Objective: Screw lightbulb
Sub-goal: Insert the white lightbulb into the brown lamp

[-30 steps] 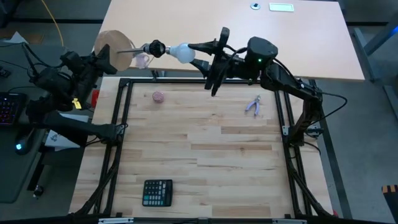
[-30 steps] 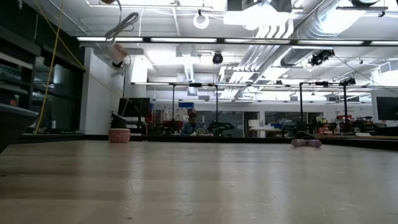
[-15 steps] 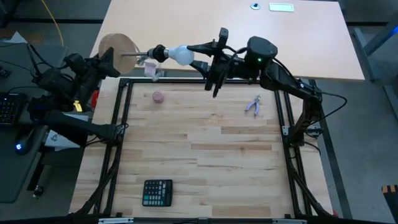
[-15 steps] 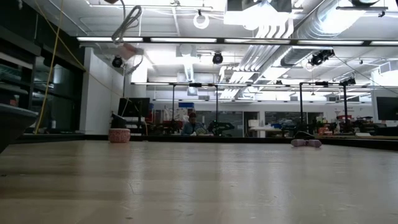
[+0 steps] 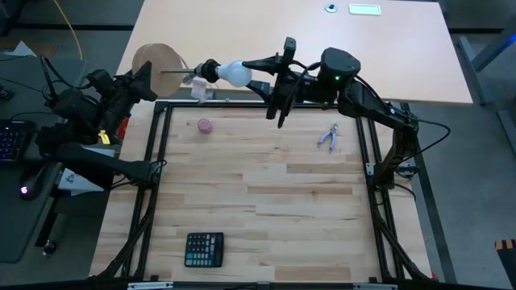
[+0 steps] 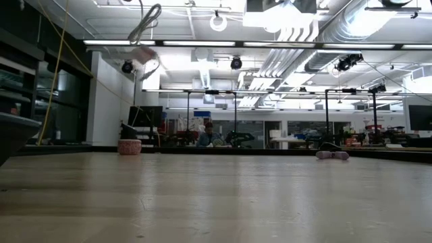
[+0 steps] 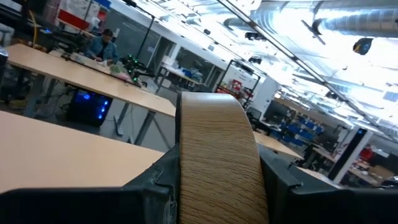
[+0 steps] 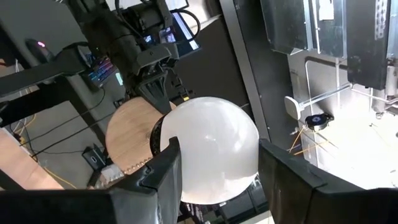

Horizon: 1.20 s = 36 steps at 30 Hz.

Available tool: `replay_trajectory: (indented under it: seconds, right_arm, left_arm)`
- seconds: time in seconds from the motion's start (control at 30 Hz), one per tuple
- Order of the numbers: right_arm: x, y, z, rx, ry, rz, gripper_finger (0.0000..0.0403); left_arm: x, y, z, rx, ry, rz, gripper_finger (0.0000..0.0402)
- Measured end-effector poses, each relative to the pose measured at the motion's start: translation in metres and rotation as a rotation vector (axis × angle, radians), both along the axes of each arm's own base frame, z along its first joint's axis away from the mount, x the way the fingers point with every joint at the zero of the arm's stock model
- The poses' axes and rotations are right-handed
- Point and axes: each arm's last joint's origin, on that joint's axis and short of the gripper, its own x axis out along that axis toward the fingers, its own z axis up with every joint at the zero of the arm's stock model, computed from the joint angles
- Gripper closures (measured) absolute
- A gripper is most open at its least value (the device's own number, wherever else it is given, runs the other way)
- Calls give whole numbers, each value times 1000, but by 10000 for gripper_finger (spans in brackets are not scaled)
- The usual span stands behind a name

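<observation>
White frosted lightbulb (image 8: 214,146) clamped in right tool (image 8: 214,177), aloft beyond counter's (image 5: 266,185) far edge | left tool (image 7: 217,186) closed on wooden disc (image 5: 155,60) | step: bulb base meeting black socket (image 5: 208,68); next, likely aligned twisting | right wrist and high views show jaws flanking bulb.

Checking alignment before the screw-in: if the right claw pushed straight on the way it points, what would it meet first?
Holding the lightbulb, the right claw would probably drive it into the black socket on the wooden disc gripped by the left claw.
</observation>
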Motion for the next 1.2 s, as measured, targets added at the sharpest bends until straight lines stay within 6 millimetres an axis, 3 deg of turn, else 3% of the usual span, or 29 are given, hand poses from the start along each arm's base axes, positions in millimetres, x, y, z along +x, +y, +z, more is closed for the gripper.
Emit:
replay_trajectory:
  seconds: [0.23, 0.87, 1.2]
  right_arm:
    - [0, 0, 0, -5, 2, 4, 227]
    - [-1, -2, -1, 220, -13, -28, 227]
    - [-1, -3, -1, 331, -43, -26, 227]
  left_arm:
    - [0, -2, 0, 6, 12, -24, 286]
    - [19, -2, 3, 45, 98, 45, 287]
    - [19, -2, 8, 96, 99, 28, 287]
